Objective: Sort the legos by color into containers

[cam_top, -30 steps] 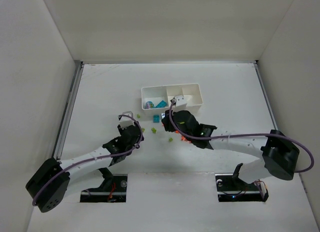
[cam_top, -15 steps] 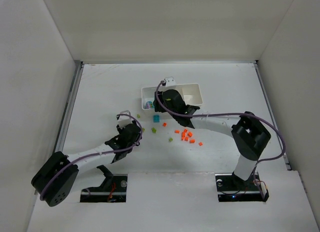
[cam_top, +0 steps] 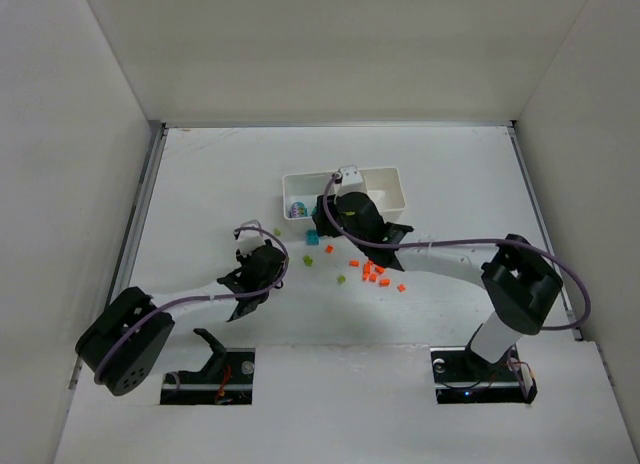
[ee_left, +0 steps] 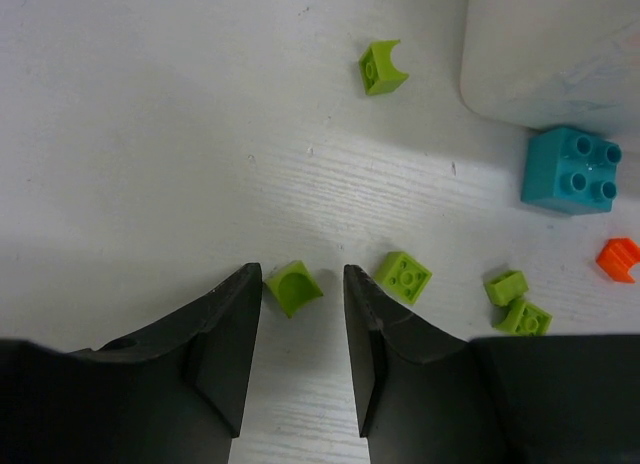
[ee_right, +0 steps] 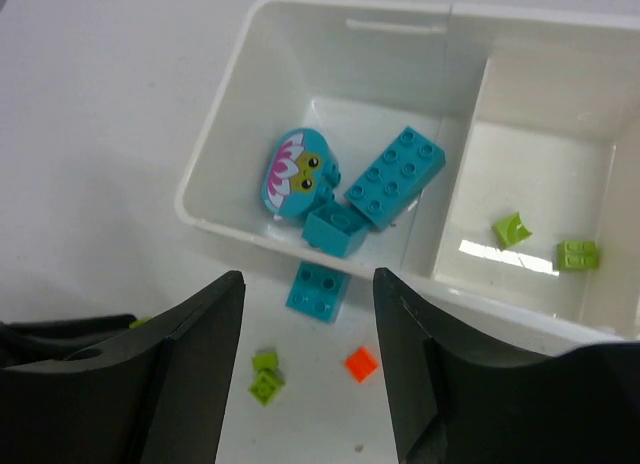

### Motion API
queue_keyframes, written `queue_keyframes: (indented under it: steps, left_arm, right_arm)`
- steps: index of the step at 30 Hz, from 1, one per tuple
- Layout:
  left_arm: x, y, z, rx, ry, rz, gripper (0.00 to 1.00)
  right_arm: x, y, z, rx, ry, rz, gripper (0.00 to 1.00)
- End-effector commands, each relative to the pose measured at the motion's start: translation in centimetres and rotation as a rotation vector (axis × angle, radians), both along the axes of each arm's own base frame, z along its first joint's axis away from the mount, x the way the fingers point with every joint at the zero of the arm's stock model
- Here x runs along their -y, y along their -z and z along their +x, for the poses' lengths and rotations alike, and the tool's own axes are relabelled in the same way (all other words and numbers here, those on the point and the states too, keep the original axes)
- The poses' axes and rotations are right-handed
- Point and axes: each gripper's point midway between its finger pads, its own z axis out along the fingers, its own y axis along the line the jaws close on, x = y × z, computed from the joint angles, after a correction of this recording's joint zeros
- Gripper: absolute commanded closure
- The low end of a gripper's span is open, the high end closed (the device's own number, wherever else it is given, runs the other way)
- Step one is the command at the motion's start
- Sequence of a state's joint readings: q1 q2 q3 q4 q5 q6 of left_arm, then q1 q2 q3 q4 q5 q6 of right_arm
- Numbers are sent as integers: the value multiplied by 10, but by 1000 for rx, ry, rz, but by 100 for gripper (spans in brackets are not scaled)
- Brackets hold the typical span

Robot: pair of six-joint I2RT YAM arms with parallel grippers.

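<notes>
The white tray (cam_top: 392, 196) stands at mid-table. In the right wrist view its left compartment (ee_right: 250, 154) holds teal bricks (ee_right: 395, 176) and a round teal flower piece (ee_right: 296, 172). The middle compartment holds two green bricks (ee_right: 511, 228). My right gripper (ee_right: 308, 279) is open above a teal brick (ee_right: 317, 290) that lies just outside the tray's front wall; it also shows in the top view (cam_top: 322, 224). My left gripper (ee_left: 303, 284) is open low over the table, with a green brick (ee_left: 293, 287) between its tips. It also shows in the top view (cam_top: 270, 258).
Several orange bricks (cam_top: 370, 272) lie scattered in front of the tray. Loose green bricks (ee_left: 404, 276) lie right of my left gripper, one more (ee_left: 381, 67) farther off. An orange brick (ee_right: 361, 363) and two green ones (ee_right: 265, 374) lie under my right gripper.
My right arm swung from over the orange bricks up to the tray's front left, uncovering the orange bricks. My left gripper shifted slightly toward the green bricks.
</notes>
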State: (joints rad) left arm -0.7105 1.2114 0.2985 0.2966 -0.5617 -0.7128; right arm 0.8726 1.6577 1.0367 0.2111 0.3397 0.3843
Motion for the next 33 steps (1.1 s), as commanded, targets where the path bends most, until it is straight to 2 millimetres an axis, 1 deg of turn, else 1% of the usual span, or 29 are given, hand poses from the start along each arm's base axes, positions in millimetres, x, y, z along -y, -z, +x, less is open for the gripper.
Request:
queue_keyframes:
  steps: [1,6,10,14,18,21,24,25,26,29,30,31,33]
  left_arm:
    - [-1,1,5,1,-43,-21,65]
    - [-1,6,4,-8,-44,-7,73]
    - [-2,5,2,-11,-49,-5,80]
    - [-1,0,2,2,-48,-14,85]
    - [3,-20,5,39,-32,-23,87]
    - [9,-46,9,85,-5,-28,87]
    - [25,-80,15,146,41,-56,87]
    - [33,-92,18,166,59,-72,87]
    - [41,-105,22,186,75,-88,87]
    - [75,-139,35,231,151,-122,86]
    - [88,-149,40,249,180,-134,86]
    - [100,-156,47,264,205,-143,86]
    - [127,-168,62,281,252,-172,86]
  right_arm:
    - [-2,-22,-13,54,-20,64,40]
    - [19,-20,-26,60,2,56,40]
    - [36,-32,-35,83,23,82,40]
    - [51,-44,-45,103,31,106,40]
    - [72,-44,-52,106,62,117,39]
    - [89,-40,-56,92,98,127,39]
    - [104,-33,-58,76,128,128,40]
    - [109,-30,-59,70,139,124,42]
    - [114,-25,-61,61,155,117,46]
    - [126,-6,-65,22,188,89,64]
    - [129,0,-66,10,197,84,68]
    - [133,4,-66,1,207,85,70]
    - [136,10,-69,-10,214,92,71]
